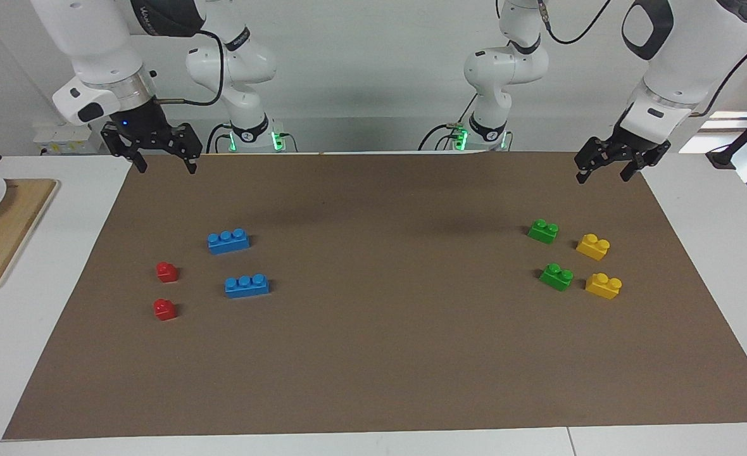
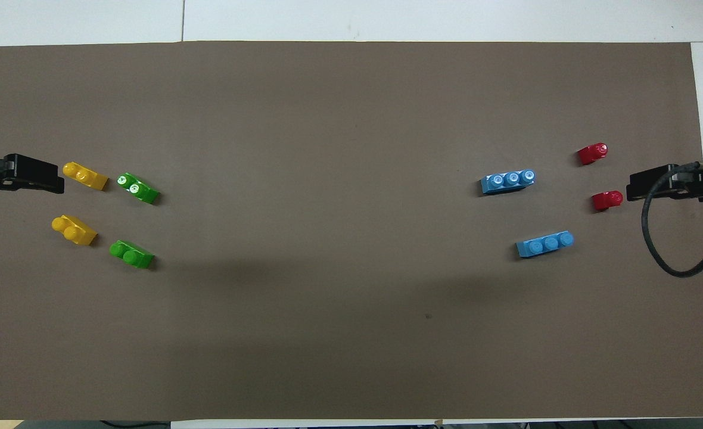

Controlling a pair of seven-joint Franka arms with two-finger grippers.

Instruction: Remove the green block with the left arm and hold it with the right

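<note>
Two green blocks lie on the brown mat toward the left arm's end: one nearer to the robots (image 1: pixel 543 230) (image 2: pixel 131 254), its twin farther from them (image 1: pixel 556 277) (image 2: pixel 137 187). My left gripper (image 1: pixel 603 177) (image 2: pixel 36 174) hangs open and empty in the air over the mat at the left arm's end, apart from the blocks. My right gripper (image 1: pixel 165 167) (image 2: pixel 643 186) hangs open and empty over the mat at the right arm's end. Both arms wait.
Two yellow bricks (image 1: pixel 593 246) (image 1: pixel 603 285) lie beside the green ones. Two blue bricks (image 1: pixel 228 240) (image 1: pixel 247 285) and two red bricks (image 1: pixel 167 272) (image 1: pixel 164 309) lie toward the right arm's end. A wooden board (image 1: pixel 0 234) with a plate lies off the brown mat (image 1: pixel 380 367).
</note>
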